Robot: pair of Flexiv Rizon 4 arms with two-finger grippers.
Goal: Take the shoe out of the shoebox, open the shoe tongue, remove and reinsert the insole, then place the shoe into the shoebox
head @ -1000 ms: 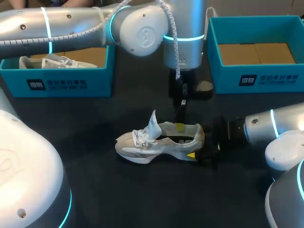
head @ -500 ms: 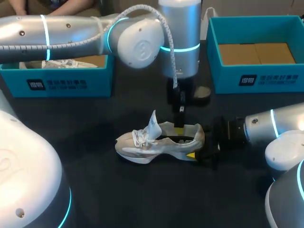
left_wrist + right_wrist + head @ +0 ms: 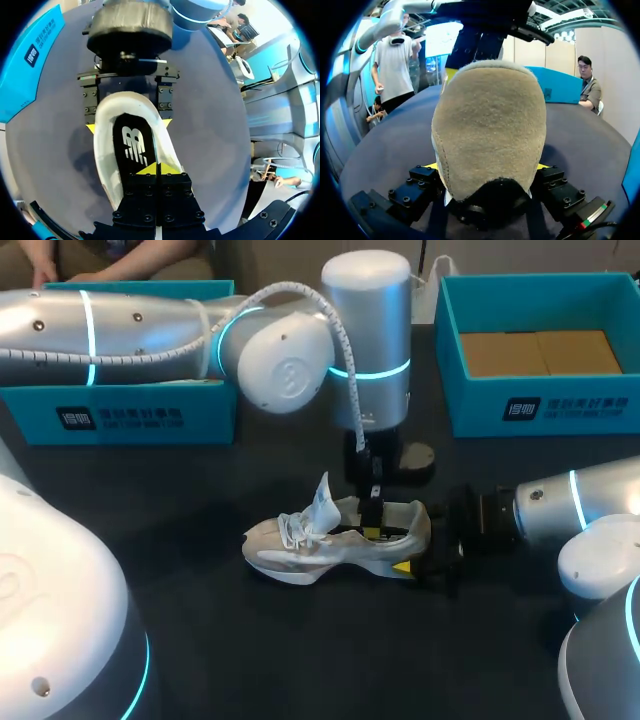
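Left arm (image 3: 370, 360) has dropped over the last second. Its jaws were hanging above the shoe (image 3: 300, 540) and are now down inside the collar opening, at the heel end. Shoe, right arm (image 3: 560, 505) and both boxes haven't shifted.

Left jaws: closed tip to tip, still above the black insole (image 3: 131, 145) and on the way down to it in the left wrist view. Can't tell whether they'll pinch a fold of it or just press on it.

Right jaws: spread wide and clamped on the heel from both sides, low at the sole. Both wrist views confirm contact left and right, so the shoe is pinned.

Shoe is on its sole on the counter (image 3: 300, 650), roughly mid-counter, toe toward my left. It is in front of the two shoeboxes and about equally far from each. Tongue (image 3: 322, 492) stands up and forward, so the opening is clear.

My read: takeout and tongue steps are done, and we're at the insole step. The insole lies flat in the footbed, so either the pull hasn't started or this is the press-down after reinsertion. I can't say which from this. Main risk is the closed tips sliding on the insole instead of catching an edge. Boxing the shoe is still to do.
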